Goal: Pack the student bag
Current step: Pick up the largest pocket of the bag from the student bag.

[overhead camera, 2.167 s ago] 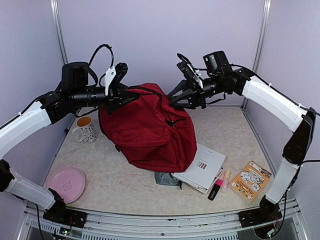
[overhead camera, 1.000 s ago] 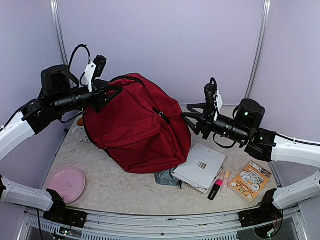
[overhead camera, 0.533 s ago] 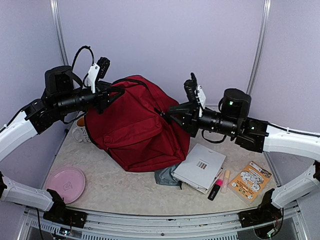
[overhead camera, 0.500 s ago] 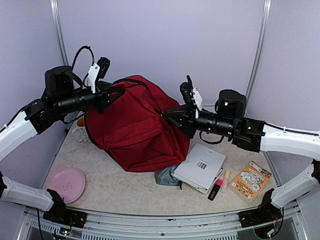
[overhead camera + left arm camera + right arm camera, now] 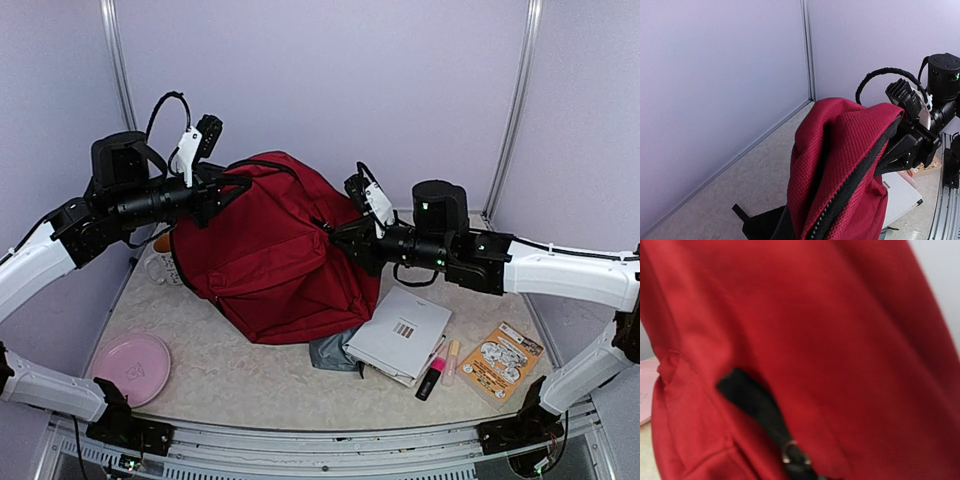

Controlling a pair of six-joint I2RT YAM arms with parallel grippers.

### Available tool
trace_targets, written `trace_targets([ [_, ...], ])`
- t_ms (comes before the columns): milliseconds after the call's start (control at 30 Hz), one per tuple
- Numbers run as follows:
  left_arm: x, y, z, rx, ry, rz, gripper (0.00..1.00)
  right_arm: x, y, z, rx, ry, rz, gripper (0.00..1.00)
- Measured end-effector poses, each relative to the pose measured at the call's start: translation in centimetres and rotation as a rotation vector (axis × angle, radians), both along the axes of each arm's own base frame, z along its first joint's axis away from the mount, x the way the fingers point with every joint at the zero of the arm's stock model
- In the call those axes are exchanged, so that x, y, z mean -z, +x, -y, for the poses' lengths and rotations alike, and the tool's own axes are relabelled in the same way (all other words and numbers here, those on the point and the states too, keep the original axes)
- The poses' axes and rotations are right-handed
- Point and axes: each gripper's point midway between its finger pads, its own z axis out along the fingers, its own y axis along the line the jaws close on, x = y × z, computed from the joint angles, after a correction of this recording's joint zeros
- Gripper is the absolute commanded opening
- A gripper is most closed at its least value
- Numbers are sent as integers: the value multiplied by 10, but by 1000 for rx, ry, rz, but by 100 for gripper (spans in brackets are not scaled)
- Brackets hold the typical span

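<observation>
Bag (image 5: 265,260) stands propped at centre frame on the bench (image 5: 240,370), its top clamped in the left tool (image 5: 238,184), while the right tool (image 5: 335,232) touches its right side (apart or together, I cannot tell).

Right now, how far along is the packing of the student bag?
Done: nothing visibly packed. In hand: the left pincer holds the student bag up by its top; the right pincer is at its side zipper, grip unclear. Left: the white book, pink marker, orange packet and grey pouch lie outside the bag.
</observation>
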Motion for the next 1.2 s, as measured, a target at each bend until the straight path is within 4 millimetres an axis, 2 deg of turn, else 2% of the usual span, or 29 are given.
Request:
trace_targets([
  [133, 2, 1, 2, 4, 5, -2, 0, 0, 8, 8, -19, -14, -21, 26],
  [233, 3, 1, 3, 6, 9, -1, 0, -7, 11, 11, -30, -24, -13, 27],
  [500, 3, 1, 4, 12, 12, 1, 0, -9, 8, 9, -68, -51, -4, 30],
  [633, 3, 0, 5, 15, 12, 0, 0, -4, 11, 1, -87, -67, -2, 24],
  [900, 5, 0, 7, 20, 14, -3, 0, 15, 17, -9, -104, -96, -25, 21],
  [933, 5, 0, 7, 22, 14, -3, 0, 17, 17, -10, -104, -98, -27, 19],
  [1033, 5, -1, 8, 27, 13, -4, 0, 18, 18, -10, -104, -102, -21, 1],
  [1200, 5, -2, 8, 34, 13, -4, 0, 18, 19, -11, -109, -101, -11, 0],
])
